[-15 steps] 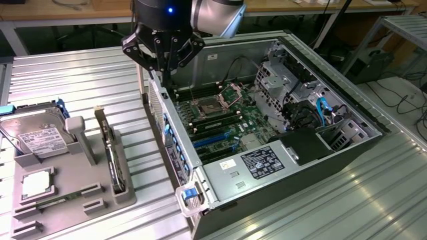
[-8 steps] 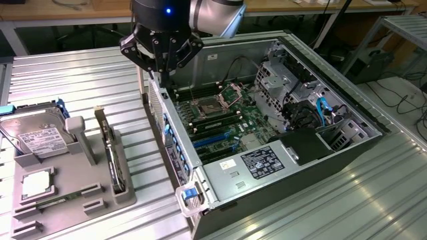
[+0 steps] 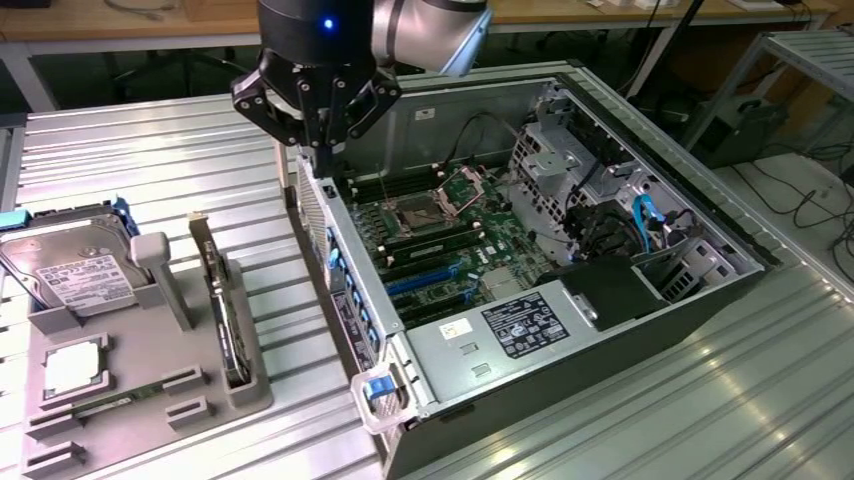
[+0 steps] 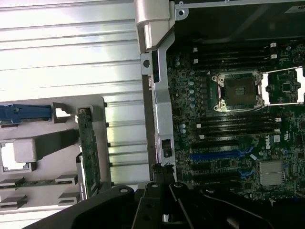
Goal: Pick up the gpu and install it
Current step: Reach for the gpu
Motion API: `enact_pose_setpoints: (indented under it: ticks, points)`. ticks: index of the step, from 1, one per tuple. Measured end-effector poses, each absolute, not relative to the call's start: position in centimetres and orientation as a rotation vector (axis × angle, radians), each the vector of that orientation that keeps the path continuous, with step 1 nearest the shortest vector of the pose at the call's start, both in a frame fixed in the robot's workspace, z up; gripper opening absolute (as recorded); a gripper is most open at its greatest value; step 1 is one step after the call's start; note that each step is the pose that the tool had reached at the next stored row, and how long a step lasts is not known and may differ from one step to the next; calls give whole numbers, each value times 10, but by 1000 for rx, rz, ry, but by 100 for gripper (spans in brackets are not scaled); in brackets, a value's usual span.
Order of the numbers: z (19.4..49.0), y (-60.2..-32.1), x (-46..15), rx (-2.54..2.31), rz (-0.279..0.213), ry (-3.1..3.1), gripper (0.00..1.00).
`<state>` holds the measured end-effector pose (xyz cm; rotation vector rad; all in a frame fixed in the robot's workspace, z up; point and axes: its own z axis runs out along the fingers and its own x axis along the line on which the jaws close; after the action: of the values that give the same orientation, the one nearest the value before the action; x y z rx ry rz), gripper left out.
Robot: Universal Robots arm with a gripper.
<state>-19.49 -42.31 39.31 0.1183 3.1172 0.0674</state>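
HDD (image 3: 67,268) w/ white label & sq. silver chip (image 3: 74,367) in grey holder (image 3: 130,350) on ribbed metal table (image 3: 160,150).

Ribbed metal tabletop (image 3: 147,170); wooden benches (image 3: 120,25) behind; cables (image 3: 811,200) on pale floor (image 3: 767,190).

Shiny ribbed metal table (image 3: 160,150), matt grey plastic tray (image 3: 127,430), metal case (image 3: 674,165)
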Motion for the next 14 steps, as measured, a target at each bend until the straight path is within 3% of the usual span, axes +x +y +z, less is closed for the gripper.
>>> enact_pose_setpoints:
  ticks: [14]
  points:
    - [393,-428,-210,118,67,3117,11]
